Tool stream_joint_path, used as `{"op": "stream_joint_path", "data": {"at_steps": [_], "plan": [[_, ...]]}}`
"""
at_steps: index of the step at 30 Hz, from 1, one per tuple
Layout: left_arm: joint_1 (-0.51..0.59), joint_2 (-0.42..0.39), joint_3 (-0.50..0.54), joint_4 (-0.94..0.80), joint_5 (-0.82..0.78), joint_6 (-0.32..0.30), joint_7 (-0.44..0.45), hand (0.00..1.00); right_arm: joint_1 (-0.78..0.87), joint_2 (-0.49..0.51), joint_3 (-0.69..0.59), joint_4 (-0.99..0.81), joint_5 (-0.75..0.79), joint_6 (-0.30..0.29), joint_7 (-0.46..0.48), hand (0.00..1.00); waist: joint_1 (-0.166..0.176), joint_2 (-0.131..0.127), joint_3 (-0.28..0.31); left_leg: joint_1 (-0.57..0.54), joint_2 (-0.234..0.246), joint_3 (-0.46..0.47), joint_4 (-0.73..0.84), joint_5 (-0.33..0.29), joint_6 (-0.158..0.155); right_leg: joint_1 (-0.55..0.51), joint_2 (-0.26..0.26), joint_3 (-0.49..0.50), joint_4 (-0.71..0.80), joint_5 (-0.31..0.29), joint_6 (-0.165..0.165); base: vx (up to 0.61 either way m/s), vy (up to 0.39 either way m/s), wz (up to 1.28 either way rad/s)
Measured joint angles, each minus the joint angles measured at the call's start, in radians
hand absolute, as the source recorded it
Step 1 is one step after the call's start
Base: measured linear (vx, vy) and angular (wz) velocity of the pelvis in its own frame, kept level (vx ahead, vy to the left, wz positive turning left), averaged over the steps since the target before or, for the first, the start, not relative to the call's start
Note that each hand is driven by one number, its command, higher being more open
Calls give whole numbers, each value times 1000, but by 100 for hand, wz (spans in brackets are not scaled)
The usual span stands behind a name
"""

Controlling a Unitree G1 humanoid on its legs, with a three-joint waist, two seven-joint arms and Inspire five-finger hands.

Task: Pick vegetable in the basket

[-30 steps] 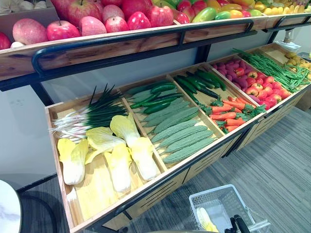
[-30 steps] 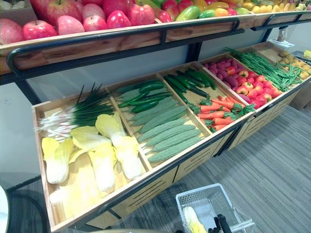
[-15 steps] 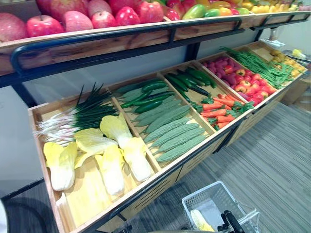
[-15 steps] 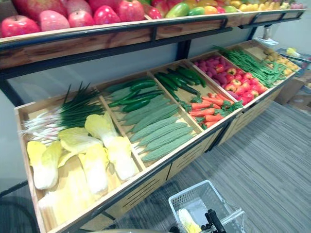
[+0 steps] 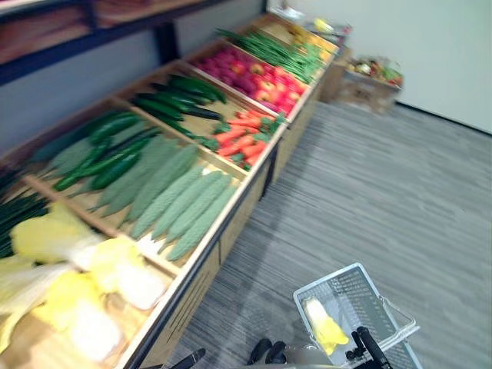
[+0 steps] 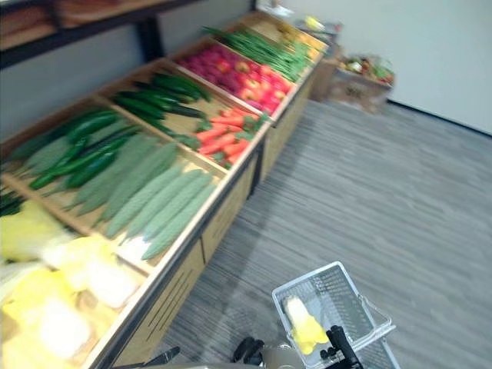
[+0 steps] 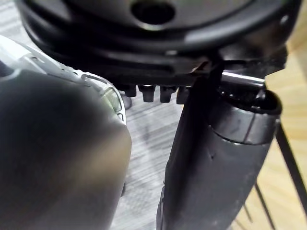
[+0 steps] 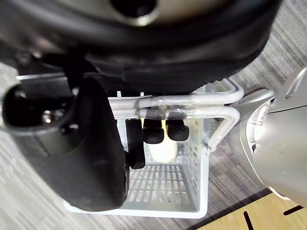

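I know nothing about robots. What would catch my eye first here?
The long wooden stand along the left, its compartments packed with pale green bitter gourds, dark cucumbers and orange carrots. Next, near the bottom edge over the grey floor, the white basket holding one yellow leafy vegetable, with the right robot hand curled round its handle.

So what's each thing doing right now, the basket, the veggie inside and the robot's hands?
basket, carried by its handles
yellow vegetable, lying inside the basket
right hand, curled round the basket's handles
left hand, down low, away from the basket
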Motion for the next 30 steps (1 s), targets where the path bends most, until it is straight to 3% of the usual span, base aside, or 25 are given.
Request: {"op": "stream_joint_path", "data": {"at_steps": [4,5,6,7,9,10,11,12,13,14,15,17,19,21,23,24,25,26,27,29,30], "plan": [[-19,2,8,15,0,-18,0,100,17,30,-26,38,-66,25,-8,0,-6,-6,16,-1,-2,74,24,-1,-2,15,44,7,-108,-2,-1,-39,-91,-67],[-19,0,31,15,0,-30,-1,100,26,46,-25,46,-77,32,-11,0,-6,-14,19,-6,-5,89,47,-5,1,43,76,30,-203,7,-14,-96,-127,-49],[-19,0,39,15,-1,-44,-3,100,29,54,-21,52,-99,36,-22,0,-5,-21,21,-19,-5,95,83,-11,11,72,112,64,-307,54,-58,-109,-131,-52],[-19,0,40,15,-1,-51,-3,100,29,54,-11,55,-113,42,-24,0,-5,-24,22,-29,-2,95,108,-13,16,84,127,80,-357,80,-56,-133,-123,-61],[-28,5,40,12,-1,-70,-18,100,28,48,37,45,-110,45,-33,0,-6,-33,25,-65,5,95,155,-33,52,86,151,129,-441,146,-10,-174,-55,-65],[-33,6,40,11,-2,-71,-24,100,29,48,50,42,-108,45,-33,0,-10,-34,25,-70,6,94,148,-50,54,78,158,135,-444,151,0,-211,-12,-43],[-48,14,39,9,-5,-77,-29,100,25,56,64,41,-108,49,-38,0,-9,-37,29,-75,16,94,146,-55,17,70,161,134,-437,136,-3,-188,-16,-6],[-68,9,38,9,-27,-80,-37,100,31,58,60,40,-108,58,-44,0,-13,-23,37,-87,48,94,168,-47,-14,24,121,120,-255,25,-128,-124,-15,13],[-76,0,37,5,-38,-83,-40,100,35,56,47,40,-106,59,-51,0,-17,-25,32,-95,57,87,180,-46,-16,-3,79,128,-109,-33,-180,-60,11,34],[-76,-4,35,-9,-45,-93,-38,100,46,53,30,36,-91,60,-57,0,-22,-30,29,-96,50,75,194,-44,-20,-12,18,151,34,-104,-129,18,56,14],[-54,3,41,-24,-75,-100,-41,100,60,44,39,21,-78,57,-59,0,-15,-48,21,-107,54,47,253,-50,-28,21,19,219,-6,-152,-67,0,0,0],[-60,7,42,-28,-115,-105,-47,100,59,27,80,18,-93,66,-61,0,-1,-48,15,-167,72,-92,321,-53,-8,66,66,236,-133,-89,-58,5,-99,-33],[-60,-7,65,-29,-138,-123,-72,100,50,3,109,25,-112,85,-61,0,12,-52,12,-184,21,-246,252,-55,-8,147,100,278,-298,-2,-50,-36,-194,-57],[-50,-26,87,-25,-130,-137,-88,100,52,-12,110,24,-111,84,-62,0,4,-46,-1,-194,12,-310,176,-47,-12,186,129,311,-369,26,-35,-39,-74,-49],[-48,-25,114,-25,-128,-139,-103,100,51,-13,113,23,-112,86,-62,0,5,-49,-11,-222,8,-346,147,-36,-11,190,137,321,-400,25,-33,-40,-42,-39],[-47,-26,116,-25,-127,-147,-112,100,50,-12,114,24,-112,86,-63,0,11,-39,-17,-236,12,-352,125,-12,2,197,137,311,-403,-1,-5,-20,-44,-34],[-47,-36,116,-24,-123,-152,-113,100,49,-18,114,23,-111,87,-60,0,13,-25,-18,-246,26,-359,123,3,-2,182,135,294,-363,-31,2,-7,26,-36],[-47,-36,117,-21,-118,-164,-114,100,49,-28,113,23,-110,94,-49,0,9,-37,-9,-246,20,-366,171,10,-43,154,113,292,-283,-19,-74,21,23,-35],[-42,-34,116,-15,-114,-161,-114,100,55,-27,109,26,-110,87,-61,0,8,-28,-20,-245,21,-401,167,20,-35,169,129,307,-304,-15,-53,10,25,-31],[-41,-30,115,-5,-88,-157,-112,100,57,-21,106,24,-108,83,-62,0,3,-36,-31,-247,-6,-413,148,26,-16,170,132,314,-325,-21,-38,40,-47,-22],[-41,-42,104,-5,-78,-157,-111,100,60,-19,89,28,-109,78,-67,0,2,6,-35,-246,5,-440,97,51,18,163,119,260,-267,-103,27,73,-22,-16]]}}
